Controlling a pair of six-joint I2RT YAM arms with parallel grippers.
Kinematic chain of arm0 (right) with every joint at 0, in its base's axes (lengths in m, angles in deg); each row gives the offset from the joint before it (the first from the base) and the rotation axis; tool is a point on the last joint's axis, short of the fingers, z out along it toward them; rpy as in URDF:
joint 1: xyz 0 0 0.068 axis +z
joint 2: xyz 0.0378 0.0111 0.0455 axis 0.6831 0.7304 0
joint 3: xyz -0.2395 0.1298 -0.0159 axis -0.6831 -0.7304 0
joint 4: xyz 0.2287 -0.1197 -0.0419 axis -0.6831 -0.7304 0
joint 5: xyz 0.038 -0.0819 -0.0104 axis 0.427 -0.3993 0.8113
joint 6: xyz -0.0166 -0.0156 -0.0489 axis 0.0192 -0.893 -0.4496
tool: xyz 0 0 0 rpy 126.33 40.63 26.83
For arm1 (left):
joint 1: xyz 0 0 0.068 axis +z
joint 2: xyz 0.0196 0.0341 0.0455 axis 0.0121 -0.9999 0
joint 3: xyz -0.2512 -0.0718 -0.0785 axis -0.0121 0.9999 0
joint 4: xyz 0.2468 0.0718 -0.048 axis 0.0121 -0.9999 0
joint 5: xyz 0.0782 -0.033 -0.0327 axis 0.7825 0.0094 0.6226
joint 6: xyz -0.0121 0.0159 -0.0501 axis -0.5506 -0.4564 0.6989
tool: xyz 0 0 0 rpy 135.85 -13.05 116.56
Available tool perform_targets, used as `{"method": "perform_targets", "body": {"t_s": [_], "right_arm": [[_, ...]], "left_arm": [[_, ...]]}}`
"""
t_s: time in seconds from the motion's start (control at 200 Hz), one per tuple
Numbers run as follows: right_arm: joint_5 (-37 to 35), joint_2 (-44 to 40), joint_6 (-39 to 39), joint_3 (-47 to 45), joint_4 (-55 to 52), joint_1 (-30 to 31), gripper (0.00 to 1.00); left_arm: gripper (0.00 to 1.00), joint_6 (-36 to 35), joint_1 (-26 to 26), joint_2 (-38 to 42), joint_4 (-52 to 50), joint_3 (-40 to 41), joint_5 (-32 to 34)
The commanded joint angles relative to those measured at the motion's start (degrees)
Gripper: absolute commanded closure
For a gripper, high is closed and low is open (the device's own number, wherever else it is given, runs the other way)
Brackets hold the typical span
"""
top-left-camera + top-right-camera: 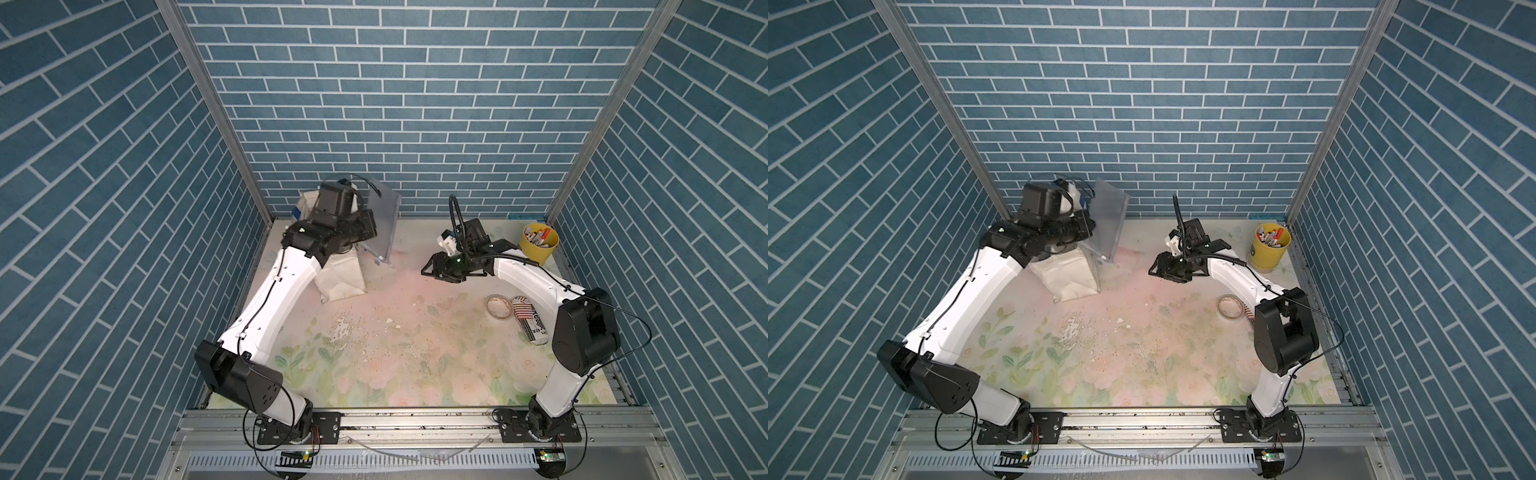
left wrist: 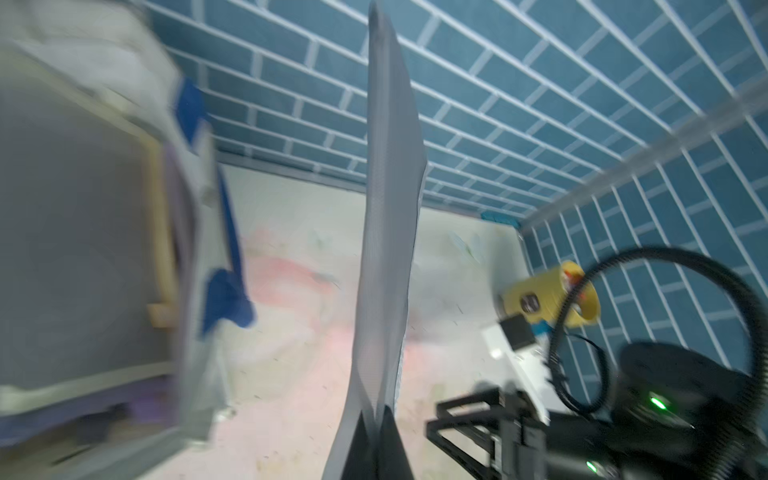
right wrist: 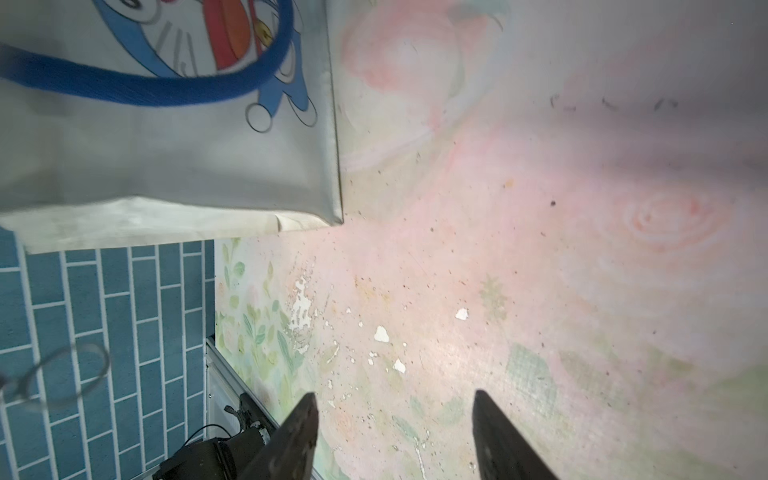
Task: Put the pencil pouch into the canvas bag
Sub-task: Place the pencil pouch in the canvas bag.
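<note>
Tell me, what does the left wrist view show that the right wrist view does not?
Only left wrist: the grey pouch clamped in the left gripper, and the yellow bucket. Only right wrist: the cartoon print on the canvas bag, and white chipped spots on the flowered table. Both: the bag's blue handles, the table, the blue brick wall.

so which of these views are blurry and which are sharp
Left wrist: the bag is smeared by motion blur, the pouch less so. Right wrist: the table is sharp, the bag slightly soft, a shadow over part of the table. Both top views: sharp, evenly lit.
</note>
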Motion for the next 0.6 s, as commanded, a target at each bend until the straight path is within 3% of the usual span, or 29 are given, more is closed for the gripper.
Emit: {"method": "perform_targets", "body": {"t_s": [0.0, 0.245, 0.595], "right_arm": [[-3.31, -0.37, -2.08, 5.13, -5.63, -0.11, 0.4], [-4.56, -0.45, -0.9, 10.22, -7.17, -0.02, 0.38], [-5.24, -2.1, -0.5, 9.75, -7.23, 0.17, 0.37]], "left_arm": [[1.0, -0.59, 5.77, -0.12, -9.7, -3.39, 5.79], [1.0, 0.37, 14.39, -2.63, -7.68, -4.1, 7.63], [1.0, -0.16, 15.97, -11.83, -3.45, -6.8, 5.63]]}}
